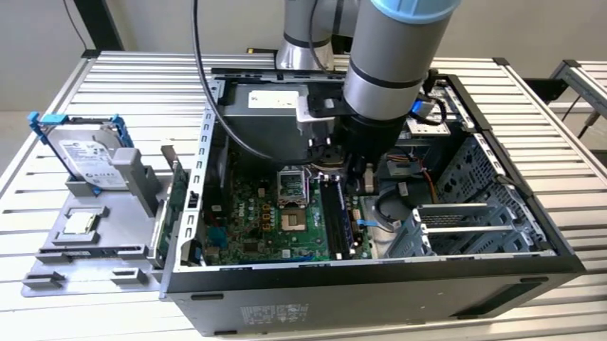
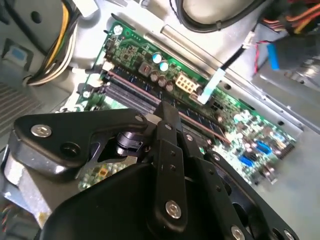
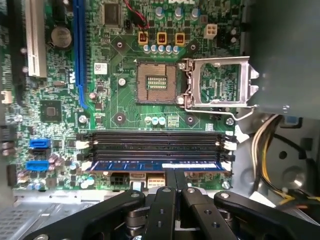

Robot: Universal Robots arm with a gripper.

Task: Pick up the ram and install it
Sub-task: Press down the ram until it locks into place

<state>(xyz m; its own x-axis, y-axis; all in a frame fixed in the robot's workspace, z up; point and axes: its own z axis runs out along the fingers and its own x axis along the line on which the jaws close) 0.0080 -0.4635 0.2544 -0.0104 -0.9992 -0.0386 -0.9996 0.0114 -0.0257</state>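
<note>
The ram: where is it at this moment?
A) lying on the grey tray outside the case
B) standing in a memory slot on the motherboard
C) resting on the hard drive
B: in the first wrist view the ram stands edge-up in a slot beside the empty black slots, directly under the end effector.

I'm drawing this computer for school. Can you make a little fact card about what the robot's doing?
hand: shut, tips right at the ram's long edge
ram: blue stick lying in the motherboard slot nearest the hand
neighbouring slots: dark, empty
processor socket: open, cover swung aside
hard drive: outside the case
</note>
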